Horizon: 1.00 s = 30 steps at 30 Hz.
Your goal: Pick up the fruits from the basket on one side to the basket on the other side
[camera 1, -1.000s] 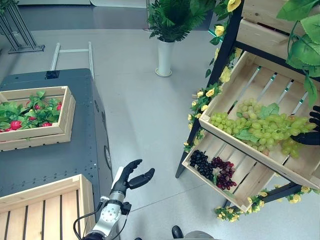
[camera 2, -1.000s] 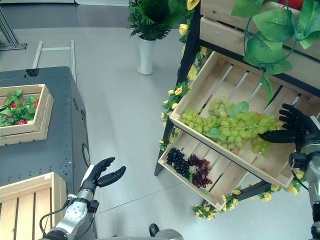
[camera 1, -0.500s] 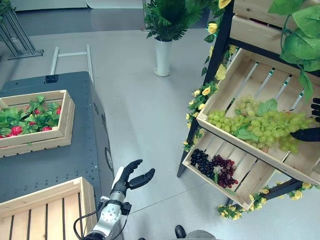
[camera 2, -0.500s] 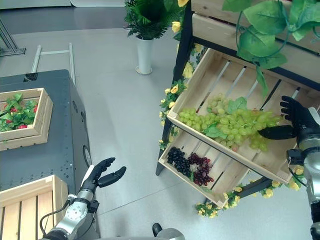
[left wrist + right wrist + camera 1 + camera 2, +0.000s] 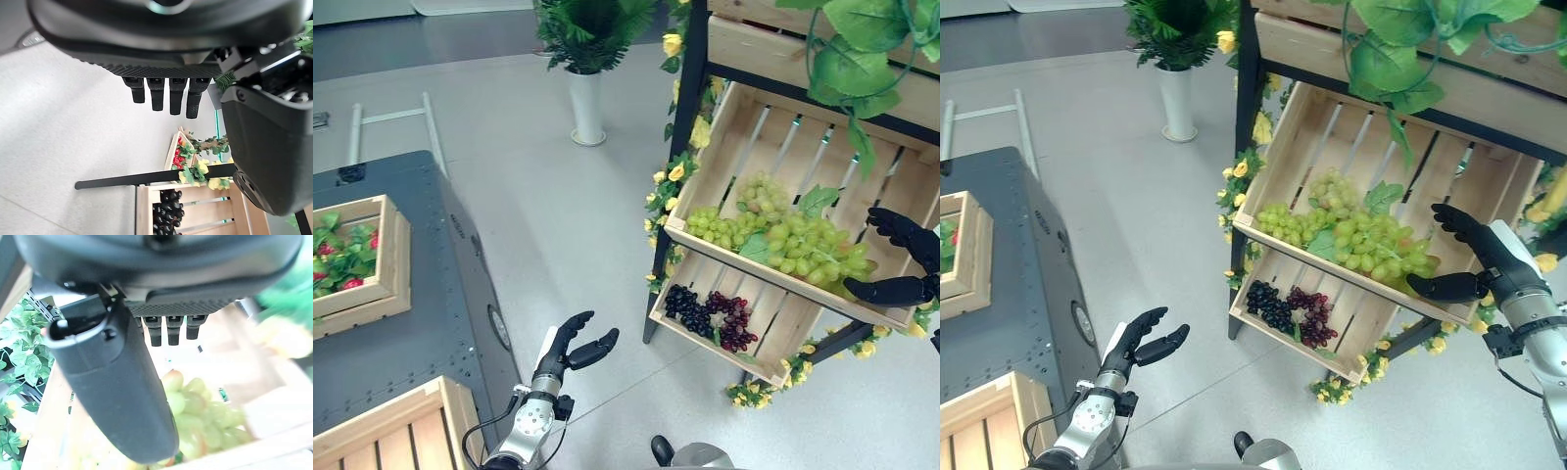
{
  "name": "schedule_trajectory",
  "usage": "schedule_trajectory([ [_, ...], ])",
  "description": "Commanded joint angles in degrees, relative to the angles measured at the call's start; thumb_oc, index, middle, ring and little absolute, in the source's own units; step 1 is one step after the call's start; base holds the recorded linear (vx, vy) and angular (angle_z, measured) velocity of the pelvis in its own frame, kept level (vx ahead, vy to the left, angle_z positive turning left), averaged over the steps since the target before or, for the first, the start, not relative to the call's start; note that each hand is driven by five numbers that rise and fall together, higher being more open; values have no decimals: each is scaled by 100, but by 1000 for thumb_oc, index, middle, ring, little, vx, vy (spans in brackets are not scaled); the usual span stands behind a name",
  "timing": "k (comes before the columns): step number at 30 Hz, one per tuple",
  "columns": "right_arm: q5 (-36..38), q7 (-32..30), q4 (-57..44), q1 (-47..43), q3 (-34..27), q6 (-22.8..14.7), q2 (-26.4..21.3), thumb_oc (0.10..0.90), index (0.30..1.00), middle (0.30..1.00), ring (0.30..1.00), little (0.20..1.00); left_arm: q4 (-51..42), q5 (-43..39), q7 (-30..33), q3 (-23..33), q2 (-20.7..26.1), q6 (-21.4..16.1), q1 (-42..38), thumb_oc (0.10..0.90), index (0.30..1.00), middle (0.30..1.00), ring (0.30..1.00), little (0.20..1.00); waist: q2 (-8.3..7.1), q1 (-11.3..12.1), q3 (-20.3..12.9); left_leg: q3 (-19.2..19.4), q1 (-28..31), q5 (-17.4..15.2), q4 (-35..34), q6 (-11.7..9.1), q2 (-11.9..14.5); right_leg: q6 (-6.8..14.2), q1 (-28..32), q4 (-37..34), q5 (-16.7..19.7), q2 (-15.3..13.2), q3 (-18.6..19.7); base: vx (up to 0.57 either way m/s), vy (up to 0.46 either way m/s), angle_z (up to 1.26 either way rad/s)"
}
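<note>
Green grapes [image 5: 783,235] with leaves lie in the upper slanted wooden crate [image 5: 744,127] of the shelf on the right. Dark grapes [image 5: 710,315] lie in the lower crate [image 5: 783,338]. My right hand [image 5: 1474,259] is open at the right end of the green grapes, thumb by the crate's front rim, fingers spread above the bunch; the right wrist view has green grapes [image 5: 195,411] just past the thumb. My left hand [image 5: 570,348] hangs open over the floor beside the dark table, holding nothing. A wooden crate [image 5: 382,446] stands on the table's near corner.
A second crate of red fruit and leaves [image 5: 342,259] sits on the dark table [image 5: 401,333]. A white vase with a green plant [image 5: 585,103] stands on the floor behind. Yellow flowers and leafy vines [image 5: 862,39] hang on the black shelf frame [image 5: 685,157].
The camera has swung right, shifting the whole scene left. My right hand has come lower and closer to the right end of the green grapes. My left hand has shifted a little, staying at the same height.
</note>
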Motion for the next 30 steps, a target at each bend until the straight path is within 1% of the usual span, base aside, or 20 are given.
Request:
schedule_trajectory([
  [1, -102, -93, 59, -459, -1047, -454, -272, 800, 900, 900, 900, 900, -118, 55, 214, 155, 150, -683, -401, 800, 900, 900, 900, 900, -20, 233, -319, -173, 433, -1263, 183, 207, -202, 4, -175, 146, -22, 625, 76, -4, 6, -8],
  [7, -483, -141, -265, 109, -1466, -559, -306, 800, 900, 900, 900, 900, -89, 66, 260, 231, 169, -684, -369, 800, 900, 900, 900, 900, -19, 119, -315, -91, 398, -1278, 218, 223, -193, 15, -242, 200, -21, 674, 173, -5, 0, -7],
  [11, -451, -183, -488, 299, -1629, -694, -258, 800, 900, 900, 900, 900, -58, 63, 324, 254, 177, -668, -371, 800, 900, 900, 900, 900, -10, 61, -295, -61, 387, -1282, 221, 234, -191, 23, -272, 224, -21, 694, 224, -8, -5, -6],
  [13, -259, -215, -690, 372, -1739, -899, -230, 800, 900, 900, 900, 900, -34, 29, 322, 280, 204, -708, -337, 800, 900, 900, 900, 900, 9, 34, -290, -39, 400, -1283, 214, 236, -190, 31, -273, 229, -23, 696, 233, 5, 1, -6],
  [17, -13, -243, -958, 312, -1781, -1195, -174, 800, 900, 900, 900, 900, -19, -9, 314, 287, 212, -713, -339, 800, 900, 900, 900, 900, 37, 27, -300, -38, 396, -1286, 212, 237, -195, 34, -287, 238, -35, 696, 244, 4, 4, -9],
  [18, 32, -267, -1120, 258, -1771, -1376, -120, 800, 900, 900, 900, 900, -24, -2, 307, 292, 202, -704, -338, 800, 900, 900, 900, 900, 51, 30, -306, -34, 395, -1294, 221, 237, -195, 39, -291, 246, -43, 691, 244, 2, 3, -5],
  [19, 74, -238, -1333, 189, -1752, -1570, -33, 800, 900, 900, 900, 900, -25, 14, 305, 295, 185, -698, -328, 800, 900, 900, 900, 900, 70, 37, -310, -35, 386, -1301, 231, 242, -199, 41, -299, 250, -50, 689, 247, 0, 0, 0],
  [22, 122, -176, -1634, 124, -1697, -1737, 69, 800, 900, 900, 900, 900, -25, 19, 260, 300, 174, -680, -323, 800, 900, 900, 900, 900, 96, 55, -315, -49, 372, -1307, 230, 248, -205, 46, -310, 244, -54, 684, 243, 0, 0, 0],
  [25, 118, 167, -1982, 5, -1467, -1748, 196, 800, 900, 900, 900, 900, -49, 28, 237, 269, 144, -644, -294, 800, 900, 900, 900, 900, 130, 88, -312, -70, 365, -1304, 227, 250, -215, 46, -315, 245, -64, 680, 242, 0, 0, 0],
  [27, 194, 470, -2282, -130, -1098, -1704, 275, 800, 900, 900, 900, 900, -24, 48, 231, 214, 104, -616, -271, 800, 900, 900, 900, 900, 158, 129, -311, -87, 373, -1294, 218, 247, -224, 43, -310, 243, -73, 660, 210, 0, 0, 0],
  [30, 320, 632, -2369, -278, -725, -1761, 392, 800, 900, 900, 900, 900, -2, 58, 245, 164, 78, -577, -255, 800, 900, 900, 900, 900, 171, 175, -329, -108, 363, -1277, 218, 232, -229, 44, -307, 236, -75, 640, 161, -3, -2, 1],
])
